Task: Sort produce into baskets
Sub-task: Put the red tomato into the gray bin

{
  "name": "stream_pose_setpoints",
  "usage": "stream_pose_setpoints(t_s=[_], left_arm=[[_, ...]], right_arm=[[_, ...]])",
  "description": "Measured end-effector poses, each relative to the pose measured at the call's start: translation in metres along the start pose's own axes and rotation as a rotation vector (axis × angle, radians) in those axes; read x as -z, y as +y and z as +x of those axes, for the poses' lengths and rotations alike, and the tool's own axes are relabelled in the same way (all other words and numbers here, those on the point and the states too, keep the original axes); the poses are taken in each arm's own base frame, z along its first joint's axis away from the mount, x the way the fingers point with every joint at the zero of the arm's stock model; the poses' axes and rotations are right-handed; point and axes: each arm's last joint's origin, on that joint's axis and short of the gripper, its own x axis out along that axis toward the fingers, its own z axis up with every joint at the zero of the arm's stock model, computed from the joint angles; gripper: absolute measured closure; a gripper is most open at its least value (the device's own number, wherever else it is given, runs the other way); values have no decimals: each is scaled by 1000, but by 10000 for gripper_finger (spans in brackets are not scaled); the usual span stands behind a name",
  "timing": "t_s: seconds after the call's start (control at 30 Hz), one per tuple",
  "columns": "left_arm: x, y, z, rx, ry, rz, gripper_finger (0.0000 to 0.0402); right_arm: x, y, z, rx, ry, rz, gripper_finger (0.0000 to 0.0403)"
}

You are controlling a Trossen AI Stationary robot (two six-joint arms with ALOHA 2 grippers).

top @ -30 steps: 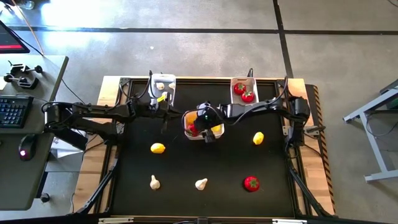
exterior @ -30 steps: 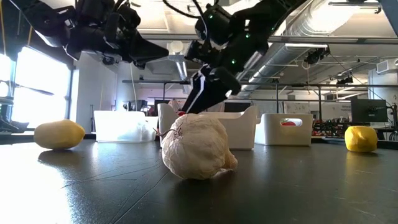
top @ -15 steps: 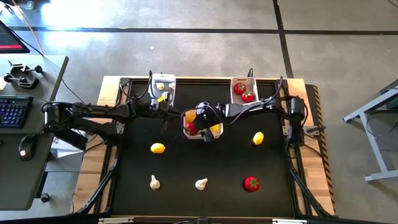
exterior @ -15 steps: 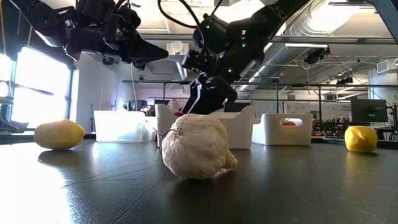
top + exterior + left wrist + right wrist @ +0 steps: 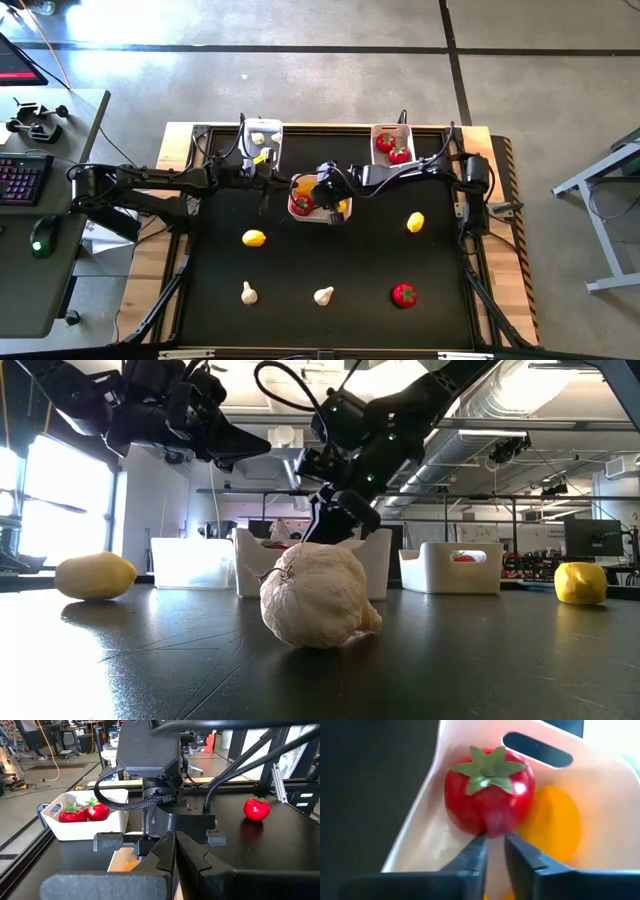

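Observation:
The middle white basket (image 5: 318, 214) holds a red tomato (image 5: 490, 790), an orange fruit and a yellow lemon (image 5: 552, 825). My right gripper (image 5: 494, 845) reaches into it, shut but for a narrow slit, its tips at the tomato. My left gripper (image 5: 175, 847) hangs shut above the table, just left of that basket, holding nothing. At the far edge, one basket (image 5: 262, 140) holds garlic and another (image 5: 392, 132) holds two tomatoes. Loose on the black mat lie two lemons (image 5: 254, 238) (image 5: 415, 222), two garlic bulbs (image 5: 248, 292) (image 5: 323, 295) and a tomato (image 5: 403, 294). My right gripper meets the tomato's near side (image 5: 490, 829) with its fingertips (image 5: 479, 845), slanting down from the table's right. Nothing sits between the fingers. The tomato stands stem up on the basket's floor, against the basket's wall and the orange fruit.
Black metal rails frame the black mat (image 5: 330, 260). In the low view a garlic bulb (image 5: 318, 595) sits close to the camera and hides part of the middle basket. A desk with a keyboard (image 5: 20, 180) stands left of the table.
My right gripper has sunk a little into the middle basket, gone toward the table's left edge, and shut. The middle basket has slid along the mat toward the left edge, its contents with it.

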Motion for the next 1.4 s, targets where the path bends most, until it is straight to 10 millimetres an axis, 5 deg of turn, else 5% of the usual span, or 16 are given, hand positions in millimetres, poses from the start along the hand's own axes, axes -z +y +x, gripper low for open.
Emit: stream_pose_setpoints(t_s=[0.17, 0.53, 0.67, 1.07, 1.4], left_arm=[[0, 0, 0, 0, 0, 0, 401], [1, 0, 0, 0, 5, -2, 401], [1, 0, 0, 0, 6, -2, 401], [1, 0, 0, 0, 8, -3, 401], [1, 0, 0, 0, 8, -3, 401]], right_arm=[[1, -2, 0, 59, 27, 3, 390], [-2, 7, -2, 162, 91, 65, 208], [-9, 20, -4, 165, 91, 2, 173], [-36, 63, -7, 379, 106, -325, 186], [-30, 47, -7, 353, 111, -335, 237]])
